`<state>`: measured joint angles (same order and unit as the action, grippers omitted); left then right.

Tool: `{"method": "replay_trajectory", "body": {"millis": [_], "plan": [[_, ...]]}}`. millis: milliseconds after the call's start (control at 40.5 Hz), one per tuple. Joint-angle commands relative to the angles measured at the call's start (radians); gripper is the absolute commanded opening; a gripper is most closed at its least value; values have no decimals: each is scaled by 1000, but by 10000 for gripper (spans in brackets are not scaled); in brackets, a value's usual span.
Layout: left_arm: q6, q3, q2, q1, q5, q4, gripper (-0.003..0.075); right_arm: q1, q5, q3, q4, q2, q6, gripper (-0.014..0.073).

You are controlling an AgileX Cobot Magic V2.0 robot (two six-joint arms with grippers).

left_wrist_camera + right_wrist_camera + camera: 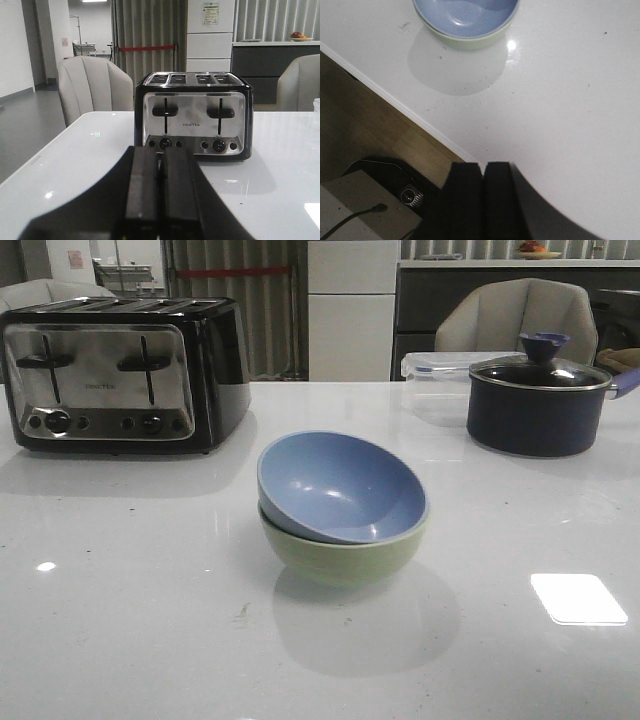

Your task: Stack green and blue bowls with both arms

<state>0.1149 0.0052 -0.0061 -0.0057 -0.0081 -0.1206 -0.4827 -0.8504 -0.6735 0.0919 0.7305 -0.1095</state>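
Where hands close empty — blue bowl (340, 488) nests in green bowl (345, 555).

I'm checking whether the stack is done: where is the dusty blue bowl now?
In the front view the matte dusty blue bowl sits tilted inside the pale green bowl at the table's centre.

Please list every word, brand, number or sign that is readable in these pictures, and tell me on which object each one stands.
"FINETEK": on the steel front of the toaster, read in the left wrist view; the same mark in the front view is too blurred to read.
Paper notice on the white cabinet: print too small to read.
Pink sheet on the far wall: too blurred to read.
Blue bowl, green bowl and navy pot: no text visible.
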Motion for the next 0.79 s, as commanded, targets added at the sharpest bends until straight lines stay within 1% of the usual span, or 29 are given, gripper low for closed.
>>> {"method": "replay_trajectory", "body": {"millis": [0,148,247,345,543,642,765], "plan": [[-6,6,-17,2,-88,-8,98,4,51,-28,-3,-7,2,36],[-6,6,-17,2,-88,-8,98,-4,49,-23,0,-29,0,36],[-6,6,-17,2,-88,-8,98,44,117,21,-16,-95,-29,36],[-6,6,-17,2,-88,-8,98,140,268,120,-16,-212,-29,36],[-6,6,-17,2,-88,-8,98,330,601,386,-16,-491,-28,36],[-6,6,-17,2,-88,-8,98,404,707,502,-16,-620,-28,36],[-6,6,-17,2,-88,-8,98,438,796,615,-16,-719,-28,36]]}}
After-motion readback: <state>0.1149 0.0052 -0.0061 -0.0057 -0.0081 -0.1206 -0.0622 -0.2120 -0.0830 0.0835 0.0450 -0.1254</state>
